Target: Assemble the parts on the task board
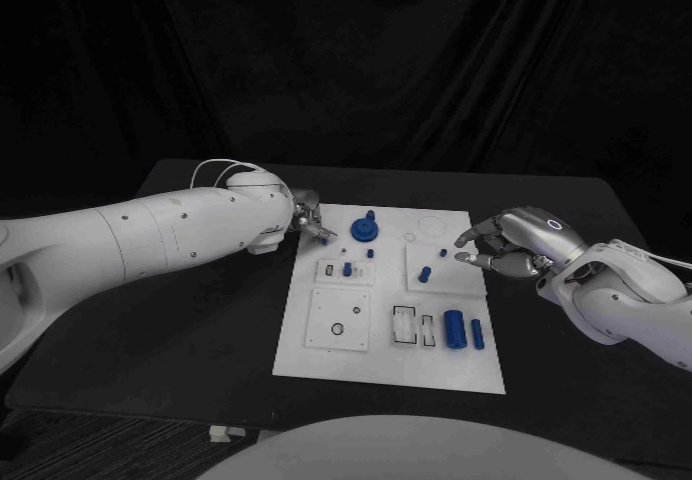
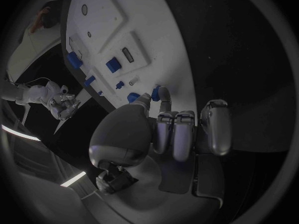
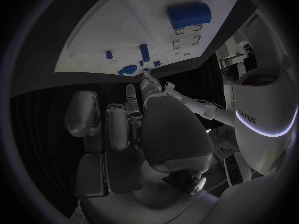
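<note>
The white task board (image 1: 361,350) lies mid-table with several blue parts on it. A round blue part (image 1: 365,230) stands near its far left corner, and two blue cylinders (image 1: 454,328) lie near its right front. My left hand (image 1: 307,222) hovers at the board's far left corner, fingertips just beside the round part (image 2: 157,91), with a small blue part seen in them. My right hand (image 1: 498,245) is at the board's right edge, a finger and thumb held apart and pointing over the board, holding nothing. The left wrist view shows my left hand (image 2: 168,129); the right wrist view shows my right hand (image 3: 143,119).
Small blue pegs (image 1: 372,254) and blocks (image 1: 426,272) stand in the board's middle plates. A square plate with a round hole (image 1: 338,327) sits at the front left. Black table (image 1: 188,330) surrounds the board on all sides.
</note>
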Available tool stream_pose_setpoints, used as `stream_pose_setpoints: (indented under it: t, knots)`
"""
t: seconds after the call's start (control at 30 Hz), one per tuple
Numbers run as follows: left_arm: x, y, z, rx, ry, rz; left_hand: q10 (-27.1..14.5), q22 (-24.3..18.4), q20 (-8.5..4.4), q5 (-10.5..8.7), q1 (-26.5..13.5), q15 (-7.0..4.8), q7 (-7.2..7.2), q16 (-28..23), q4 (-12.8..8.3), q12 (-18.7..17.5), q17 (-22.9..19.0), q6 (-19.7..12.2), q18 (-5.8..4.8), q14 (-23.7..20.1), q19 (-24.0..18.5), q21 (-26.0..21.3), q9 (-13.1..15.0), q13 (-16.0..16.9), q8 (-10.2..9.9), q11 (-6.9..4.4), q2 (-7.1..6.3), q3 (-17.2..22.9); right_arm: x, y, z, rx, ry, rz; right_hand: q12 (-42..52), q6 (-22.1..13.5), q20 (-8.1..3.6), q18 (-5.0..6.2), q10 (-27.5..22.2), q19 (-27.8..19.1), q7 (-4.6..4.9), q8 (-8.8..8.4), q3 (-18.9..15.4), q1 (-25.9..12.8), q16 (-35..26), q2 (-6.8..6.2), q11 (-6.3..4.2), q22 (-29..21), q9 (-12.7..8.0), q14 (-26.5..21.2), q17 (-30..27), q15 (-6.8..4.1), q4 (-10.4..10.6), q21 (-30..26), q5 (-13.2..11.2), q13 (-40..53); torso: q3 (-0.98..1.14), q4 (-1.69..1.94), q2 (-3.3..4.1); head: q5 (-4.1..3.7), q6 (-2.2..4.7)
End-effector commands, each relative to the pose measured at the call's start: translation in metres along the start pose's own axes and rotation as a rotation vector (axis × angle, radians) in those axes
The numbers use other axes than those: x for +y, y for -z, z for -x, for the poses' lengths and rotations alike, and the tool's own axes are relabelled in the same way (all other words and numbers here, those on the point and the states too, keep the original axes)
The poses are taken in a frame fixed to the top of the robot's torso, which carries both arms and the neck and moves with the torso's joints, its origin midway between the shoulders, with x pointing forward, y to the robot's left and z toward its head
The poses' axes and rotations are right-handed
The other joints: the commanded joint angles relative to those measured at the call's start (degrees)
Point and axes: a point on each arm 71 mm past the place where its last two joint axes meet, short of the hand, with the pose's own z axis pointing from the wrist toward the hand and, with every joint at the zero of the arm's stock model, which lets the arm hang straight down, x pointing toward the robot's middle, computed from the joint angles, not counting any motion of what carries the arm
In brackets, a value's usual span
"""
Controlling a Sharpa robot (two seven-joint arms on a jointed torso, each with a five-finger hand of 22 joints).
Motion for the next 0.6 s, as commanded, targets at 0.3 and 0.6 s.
stream_pose_setpoints:
  t: [0.3,0.6]
  knots:
    - [-0.0026,-0.0003,-0.0021,0.004,-0.001,-0.021,6.0,9.0,-0.23,6.91,5.1,0.06,-0.17,0.2,-3.7,0.2,15.1,-0.3,-0.15,6.1,-0.5,-0.8,-2.5,15.1,-3.4,-0.22,-0.99,6.2,-0.0016,-0.0004,-0.0009,0.009,0.001,-0.007,0.1,0.3,0.09,1.05,6.1,-0.2,0.24,-0.23,0.2,0.2,-0.4,0.63,0.21,8.3,-0.1,3.8,4.0,0.37,-0.1,-0.4,0.4,15.1,0.05,0.02,-0.02,0.03,0.01]
    - [-0.0026,0.0005,-0.0018,-0.013,0.007,-0.03,6.0,9.6,-0.24,8.74,3.2,0.06,-0.08,0.2,-6.1,0.2,15.1,0.8,-0.19,6.1,-0.2,-1.1,-3.4,15.1,-4.6,-0.19,-5.96,20.3,-0.0026,-0.0007,-0.0019,0.011,0.002,-0.011,0.1,0.3,0.09,1.06,6.1,-0.2,0.23,-0.27,0.3,0.4,-0.4,0.7,0.21,8.3,-0.1,3.8,4.0,0.36,-0.2,-0.5,0.6,15.1,0.01,0.0,-0.03,0.34,0.01]
